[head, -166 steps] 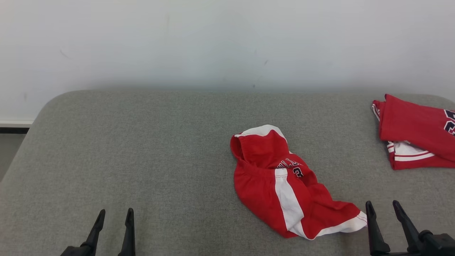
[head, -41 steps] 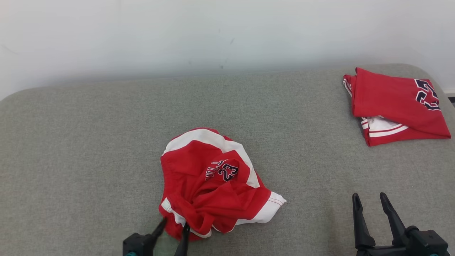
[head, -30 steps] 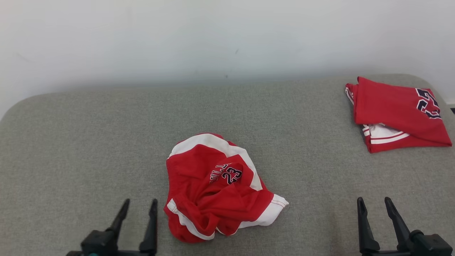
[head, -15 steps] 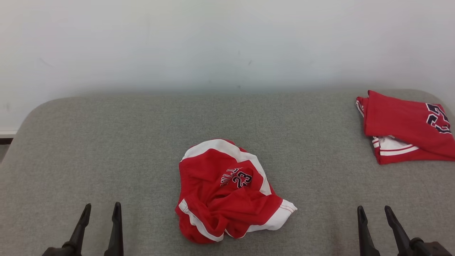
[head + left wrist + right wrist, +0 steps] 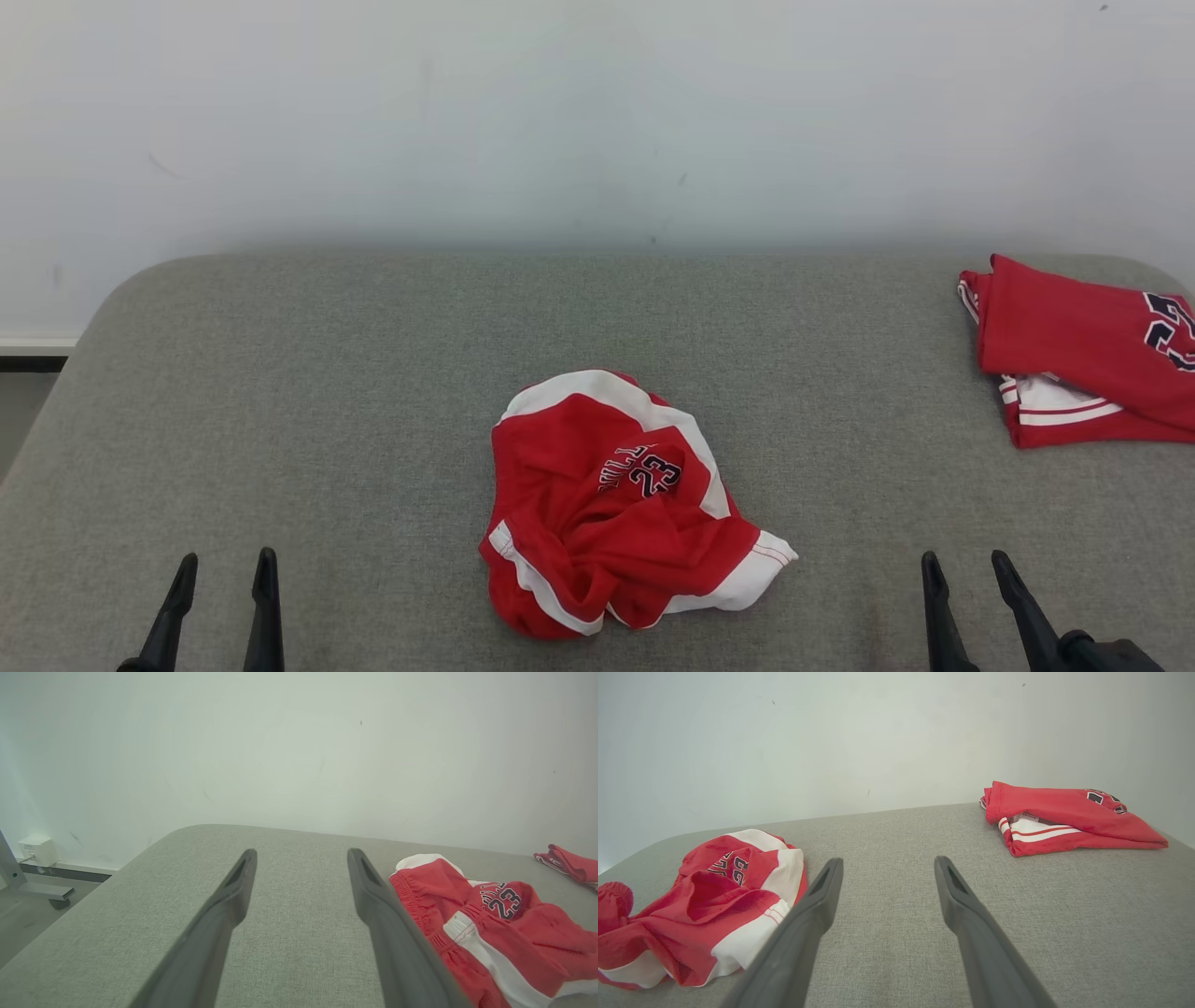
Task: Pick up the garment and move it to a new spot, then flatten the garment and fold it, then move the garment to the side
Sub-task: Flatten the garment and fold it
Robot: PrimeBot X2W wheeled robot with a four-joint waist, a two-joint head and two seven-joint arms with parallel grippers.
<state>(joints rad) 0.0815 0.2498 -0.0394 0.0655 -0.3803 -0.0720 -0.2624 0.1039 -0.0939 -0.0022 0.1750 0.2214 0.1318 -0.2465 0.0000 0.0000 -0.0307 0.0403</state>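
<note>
**Inspector:** Grip status?

**Operator:** The left gripper [image 5: 227,560] and right gripper [image 5: 964,560] both have their fingers spread wide with nothing between them. Each sits at the near edge of the table [image 5: 327,392], one toward its left end and one toward its right.

**Inspector:** Location of the garment [image 5: 607,523]?

**Operator:** It lies crumpled in a heap at the middle of the table, close to the near edge. They look like red and white shorts. The heap is between the two grippers and touches neither, though it is a little closer to the right one. A folded red pile [image 5: 1074,345] rests at the table's far right corner, well apart.

**Inspector:** Step in hand?

**Operator:** In my judgement the placing looks done and flattening is due.

**Inspector:** Recommendations?

**Operator:**
- Bring both grippers in from the near edge of the table.
- Take the gathered waistband on the heap's left side with the left gripper, and the white-trimmed leg hem on its right side with the right gripper.
- Pinch at the edges only — a grab at the bunched centre would likely just drag the lump.
- Lift slightly, draw the two ends apart until the cloth is taut, then lay it down at the middle of the table.
- The thin cloth may slide on the woven cover instead of spreading, so keep some tension until it lands.
- Stop the spread short of the table's right corner so the folded red pile is left undisturbed.
</note>
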